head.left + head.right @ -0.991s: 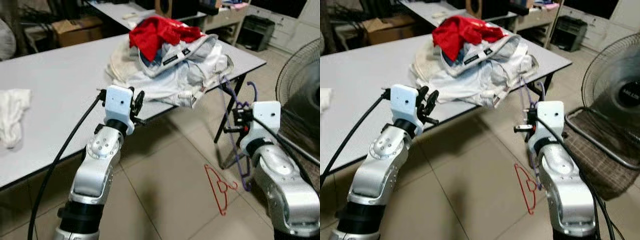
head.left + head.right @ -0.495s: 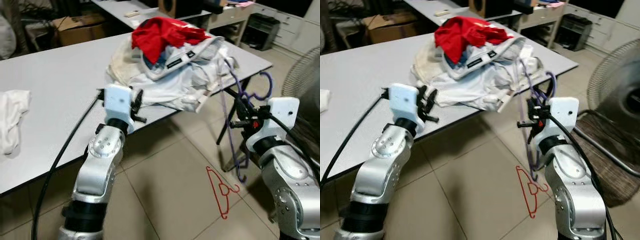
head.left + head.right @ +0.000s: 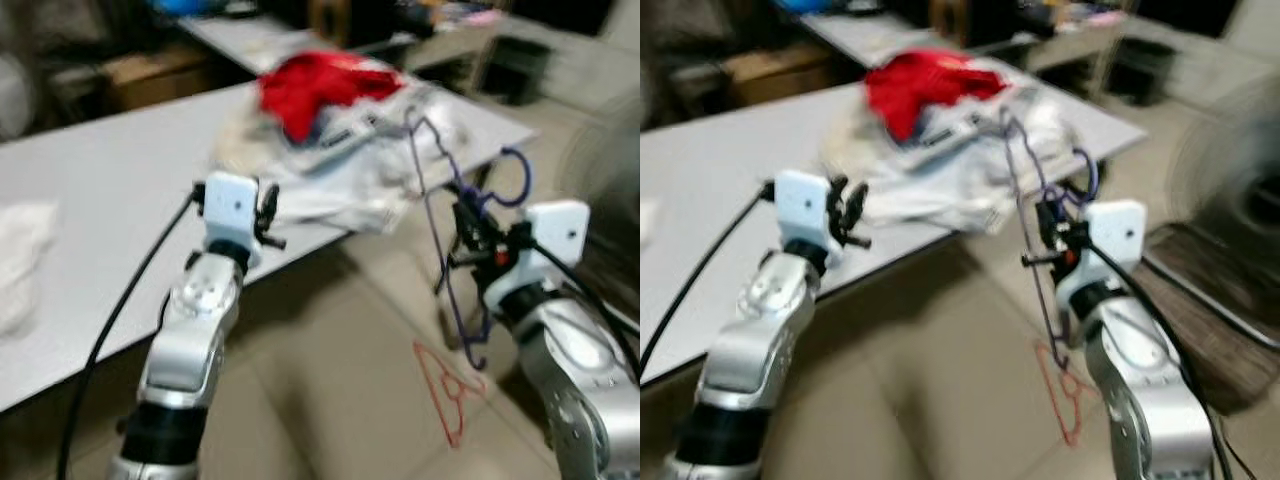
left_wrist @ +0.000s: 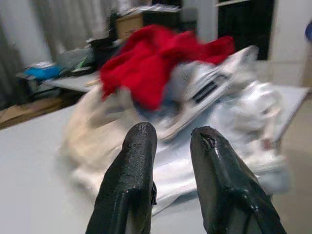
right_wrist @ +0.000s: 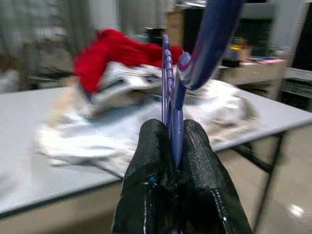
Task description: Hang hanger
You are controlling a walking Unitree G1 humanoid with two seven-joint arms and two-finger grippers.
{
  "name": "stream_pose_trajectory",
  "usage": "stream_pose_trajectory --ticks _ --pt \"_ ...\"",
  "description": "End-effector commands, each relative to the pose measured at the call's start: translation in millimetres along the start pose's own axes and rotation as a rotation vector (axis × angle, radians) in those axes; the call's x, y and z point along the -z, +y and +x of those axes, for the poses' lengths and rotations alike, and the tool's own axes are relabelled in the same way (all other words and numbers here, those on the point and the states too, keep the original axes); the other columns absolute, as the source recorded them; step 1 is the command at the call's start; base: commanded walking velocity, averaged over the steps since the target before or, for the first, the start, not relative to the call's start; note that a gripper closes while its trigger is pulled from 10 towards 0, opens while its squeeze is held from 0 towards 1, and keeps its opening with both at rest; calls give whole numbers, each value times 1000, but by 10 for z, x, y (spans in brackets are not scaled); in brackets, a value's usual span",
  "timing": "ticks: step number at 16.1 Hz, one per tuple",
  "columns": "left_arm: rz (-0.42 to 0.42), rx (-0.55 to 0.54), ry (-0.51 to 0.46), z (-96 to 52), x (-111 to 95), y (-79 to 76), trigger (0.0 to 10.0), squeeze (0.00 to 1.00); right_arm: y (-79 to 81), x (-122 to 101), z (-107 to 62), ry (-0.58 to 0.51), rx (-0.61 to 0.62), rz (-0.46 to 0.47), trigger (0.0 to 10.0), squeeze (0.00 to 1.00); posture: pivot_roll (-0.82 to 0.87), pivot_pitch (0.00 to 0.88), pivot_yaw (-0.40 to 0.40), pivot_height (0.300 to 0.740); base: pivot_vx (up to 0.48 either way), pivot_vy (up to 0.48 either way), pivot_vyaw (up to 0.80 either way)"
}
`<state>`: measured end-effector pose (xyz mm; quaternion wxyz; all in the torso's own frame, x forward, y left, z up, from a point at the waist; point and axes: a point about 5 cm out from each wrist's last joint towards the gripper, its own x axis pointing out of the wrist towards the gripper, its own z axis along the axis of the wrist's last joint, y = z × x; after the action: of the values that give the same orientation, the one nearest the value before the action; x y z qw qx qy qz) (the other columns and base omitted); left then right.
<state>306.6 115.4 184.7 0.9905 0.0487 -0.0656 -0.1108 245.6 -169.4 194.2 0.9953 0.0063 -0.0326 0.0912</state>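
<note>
A purple wire hanger [image 3: 447, 215] is pinched between the two black fingers [image 5: 151, 161] of the right pincer [image 3: 470, 228], which are pressed together on the wire just below the hook. The hanger is held in the air beside the desk's [image 3: 110, 180] near corner, at about 3 o'clock in the head views, its hook curled at the top and its frame hanging down toward the tiled floor [image 3: 330, 400]. On the floor, at about 5 o'clock and just below the purple hanger's lower end, a red hanger [image 3: 447, 388] is seen lying flat.

The left pincer [image 3: 266, 216] is held at the desk's front edge, near the centre of the view, with its fingers [image 4: 131, 175] slightly spread and nothing between them. Just beyond it, a pile of pale clothes [image 3: 340, 150] is heaped on the desk, topped by a red garment [image 3: 315, 85]. A white cloth [image 3: 20, 260] is seen at 9 o'clock, well apart from the pile. The head views are blurred.
</note>
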Motion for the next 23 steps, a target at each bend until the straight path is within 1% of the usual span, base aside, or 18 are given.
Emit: stream_pose_trajectory --ticks 1,5,12,15,18,19,20,21,23 --pt "4 30 -10 35 -34 -58 10000 0 -14 -45 -6 -17 13 -5 10000 0 -66 31 34 740 304 0 0" --pt "2 32 -16 88 -54 -74 10000 0 -19 -74 -38 -31 15 -3 10000 0 -73 35 49 740 341 0 0" --pt "-8 36 -24 136 -83 -109 10000 0 -32 -71 -31 -29 22 1 10000 0 -63 51 47 740 363 0 0" --pt "-9 36 -28 161 -97 -105 10000 0 -26 -77 -32 -32 19 1 10000 0 -66 56 54 740 365 0 0" --pt "-16 31 -42 223 -137 -84 10000 0 -19 -82 -47 -34 14 4 10000 0 -69 55 57 740 365 0 0" --pt "-26 17 -54 274 -176 -56 10000 0 -8 -97 -50 -37 -7 -33 10000 0 -69 56 57 740 364 0 0" --pt "-27 14 -57 286 -187 -49 10000 0 -3 -100 -49 -34 -15 -57 10000 0 -70 55 58 740 364 0 0" --pt "-26 10 -63 300 -203 -41 10000 0 5 -101 -47 -31 -23 -77 10000 0 -70 53 59 740 364 0 800" --pt "-32 2 -80 335 -257 -28 10000 0 28 -95 -42 -28 -38 -85 10000 0 -68 53 58 740 364 0 800"
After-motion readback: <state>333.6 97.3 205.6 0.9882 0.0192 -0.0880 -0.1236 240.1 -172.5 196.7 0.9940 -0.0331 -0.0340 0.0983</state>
